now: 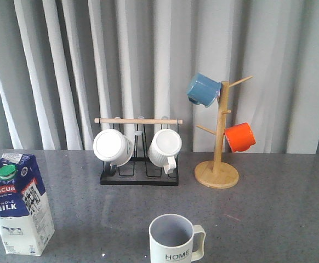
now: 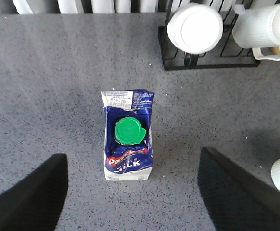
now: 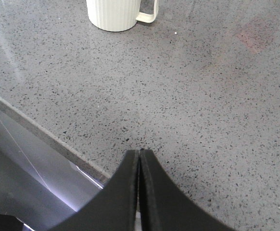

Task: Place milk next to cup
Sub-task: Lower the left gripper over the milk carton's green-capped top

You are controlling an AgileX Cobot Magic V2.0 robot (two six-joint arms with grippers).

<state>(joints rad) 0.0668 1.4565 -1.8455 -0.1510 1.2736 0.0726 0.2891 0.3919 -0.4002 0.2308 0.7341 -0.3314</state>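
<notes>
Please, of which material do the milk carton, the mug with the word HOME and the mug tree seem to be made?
The milk looks like coated paperboard: folded gable top, printed glossy faces, with a green cap that seems to be plastic. The cup appears to be glazed ceramic: thick smooth rim, printed white wall. The mug tree looks like pale wood, perhaps bamboo, with a matte finish.

milk (image 1: 20, 205) left of cup (image 1: 173, 239), well apart

Ahead of me, a black rack (image 1: 139, 176) holds two white mugs (image 1: 112, 147) — beside it, a wooden tree (image 1: 218, 143) hangs a blue mug (image 1: 203, 90) and an orange mug (image 1: 240, 137).
</notes>
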